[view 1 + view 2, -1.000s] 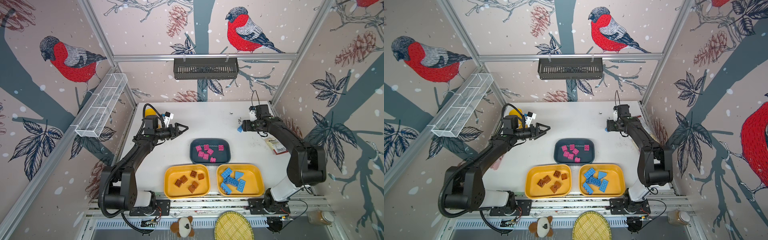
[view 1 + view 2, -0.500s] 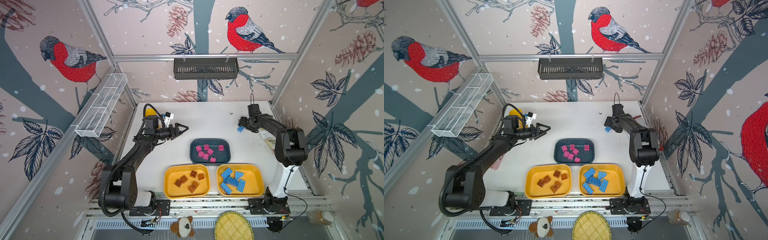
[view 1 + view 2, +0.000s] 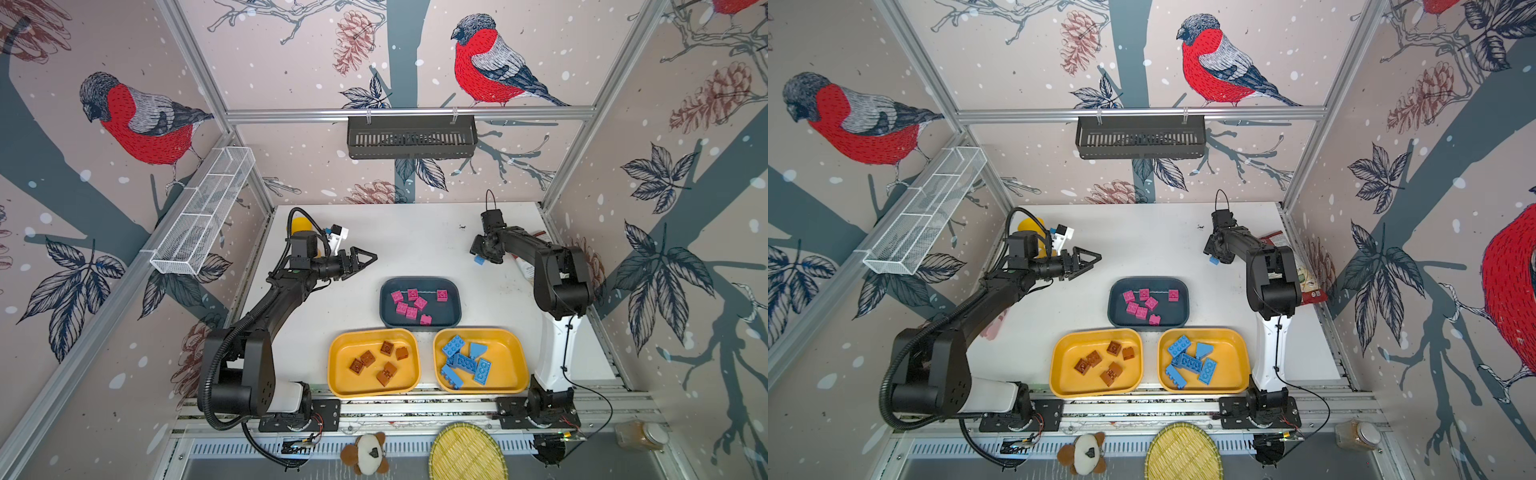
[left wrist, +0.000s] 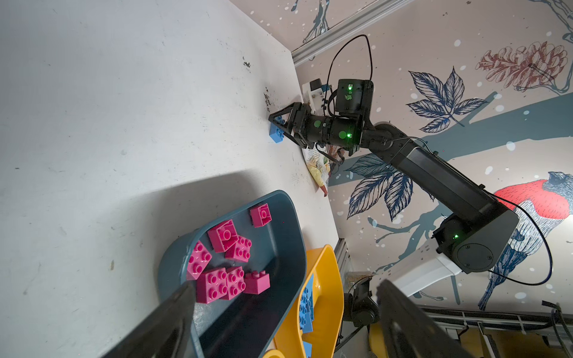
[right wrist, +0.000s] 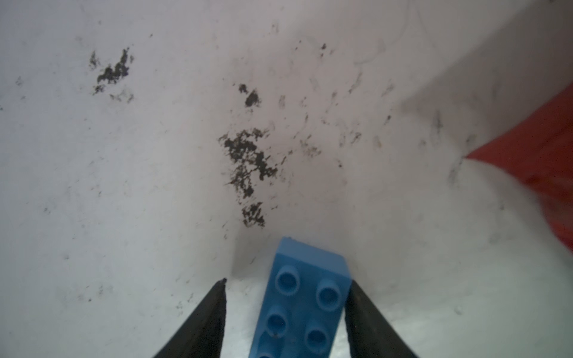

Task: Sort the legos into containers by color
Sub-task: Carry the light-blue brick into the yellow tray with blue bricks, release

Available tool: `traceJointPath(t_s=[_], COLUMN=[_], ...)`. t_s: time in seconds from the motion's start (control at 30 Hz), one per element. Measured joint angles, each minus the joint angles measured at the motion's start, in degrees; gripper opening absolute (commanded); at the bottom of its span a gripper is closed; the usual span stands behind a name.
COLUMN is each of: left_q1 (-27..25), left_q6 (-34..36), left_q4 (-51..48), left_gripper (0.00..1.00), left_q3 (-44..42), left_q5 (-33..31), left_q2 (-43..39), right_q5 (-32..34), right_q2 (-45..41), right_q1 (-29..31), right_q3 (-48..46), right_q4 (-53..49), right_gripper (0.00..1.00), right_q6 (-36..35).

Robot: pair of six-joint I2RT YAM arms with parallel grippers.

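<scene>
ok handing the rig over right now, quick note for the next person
Left hand open, empty, above the table beside the teal tray.
Right hand open around a blue brick on the table, back right; one finger touches it, the other shows a gap.
Done: pink legos in teal tray, brown legos in left yellow tray, blue legos in right yellow tray.
Left: grip that brick, carry it to the right yellow tray. No other loose legos seen.
</scene>
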Motion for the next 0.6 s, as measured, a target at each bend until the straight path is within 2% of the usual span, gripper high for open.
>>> traceJointPath(t_s=[0.23, 0.4, 0.6], left_q1=[0.0, 0.0, 0.0], left_q6=[0.0, 0.5, 0.4], left_q4=[-0.1, -0.2, 0.0], left_gripper=[0.91, 0.91, 0.91], left_q3=[0.0, 0.0, 0.0], left_q5=[0.0, 0.0, 0.0], left_q2=[0.1, -0.3, -0.1], right_q5=[2.0, 1.9, 1.5], right_q2=[0.3, -3.7, -16.8], right_q1=[1.1, 1.4, 4.1], right_q3=[0.2, -0.7, -6.6], right_q4=[0.0, -2.2, -4.0], right_gripper=[0.31, 0.28, 0.28], right_q6=[-0.4, -2.3, -6.7])
